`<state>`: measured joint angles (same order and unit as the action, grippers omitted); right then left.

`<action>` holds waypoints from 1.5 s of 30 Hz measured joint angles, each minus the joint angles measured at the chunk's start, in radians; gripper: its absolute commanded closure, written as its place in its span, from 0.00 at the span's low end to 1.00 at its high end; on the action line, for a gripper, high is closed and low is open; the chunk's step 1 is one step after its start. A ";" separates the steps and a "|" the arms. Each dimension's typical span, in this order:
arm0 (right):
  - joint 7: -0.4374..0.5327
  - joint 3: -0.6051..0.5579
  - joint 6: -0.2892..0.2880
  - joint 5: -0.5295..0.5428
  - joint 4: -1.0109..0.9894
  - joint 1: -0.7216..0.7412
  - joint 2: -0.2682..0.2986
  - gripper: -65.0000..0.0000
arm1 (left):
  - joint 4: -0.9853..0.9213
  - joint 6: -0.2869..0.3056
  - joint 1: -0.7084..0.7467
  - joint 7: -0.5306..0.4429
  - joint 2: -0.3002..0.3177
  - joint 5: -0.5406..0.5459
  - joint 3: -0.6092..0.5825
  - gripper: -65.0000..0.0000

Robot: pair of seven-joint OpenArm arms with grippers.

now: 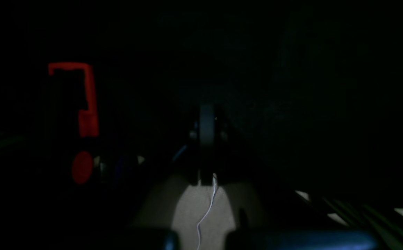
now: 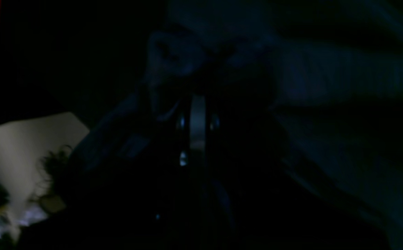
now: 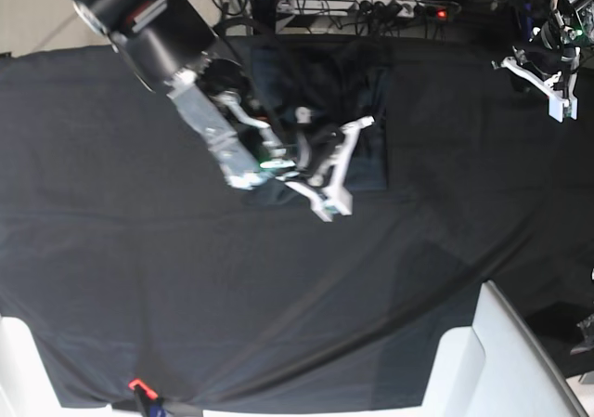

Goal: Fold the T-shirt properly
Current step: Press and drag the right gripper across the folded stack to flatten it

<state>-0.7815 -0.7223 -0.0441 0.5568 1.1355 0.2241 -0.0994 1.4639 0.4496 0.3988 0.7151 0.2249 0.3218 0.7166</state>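
The T-shirt [image 3: 320, 83] lies as a dark, roughly rectangular shape at the back middle of the black table cloth [image 3: 139, 268]. My right gripper [image 3: 334, 192] hovers low over the shirt's near right part. In the dim right wrist view its fingers [image 2: 197, 121] stand pressed together, shut. Bluish fabric [image 2: 194, 59] bunches just past the tips, and I cannot tell whether any is pinched. My left gripper [image 3: 555, 92] hangs at the far right, away from the shirt. Its fingers [image 1: 206, 125] are shut on nothing in the dark left wrist view.
A power strip [image 3: 362, 8] and cables run behind the table's far edge. White furniture [image 3: 501, 352] stands at the front right corner. A small red clip [image 3: 137, 384] sits at the front edge. A red shape [image 1: 88, 100] glows left of the left gripper.
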 measured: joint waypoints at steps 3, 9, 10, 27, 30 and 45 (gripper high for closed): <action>0.056 -0.053 -0.001 0.004 -0.021 0.033 -0.010 0.99 | 0.000 0.000 0.003 0.000 0.002 0.000 0.000 1.00; 0.211 -0.151 -0.001 0.003 -0.032 0.088 -0.003 0.99 | 0.000 0.000 0.003 0.000 0.002 0.000 0.000 1.00; 0.241 -0.158 -0.002 0.003 -0.031 0.094 -0.003 0.99 | 0.000 0.000 0.002 0.000 0.002 0.000 0.000 1.00; 0.068 -0.153 0.113 0.010 0.356 -0.035 0.227 1.00 | -0.001 0.000 0.000 0.000 0.002 0.000 -0.003 1.00; 0.086 -0.150 0.116 -0.005 0.279 -0.017 0.232 1.00 | 0.000 0.000 0.000 -0.001 -0.001 0.000 -0.004 1.00; 0.208 -0.060 0.113 0.003 0.056 0.023 0.264 1.00 | -0.001 0.000 0.020 0.003 0.000 0.000 0.000 1.00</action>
<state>-0.5732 -0.7826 0.0685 0.5602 1.1915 0.2474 0.1642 1.4628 0.4496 0.4191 0.7177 0.2253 0.3214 0.7166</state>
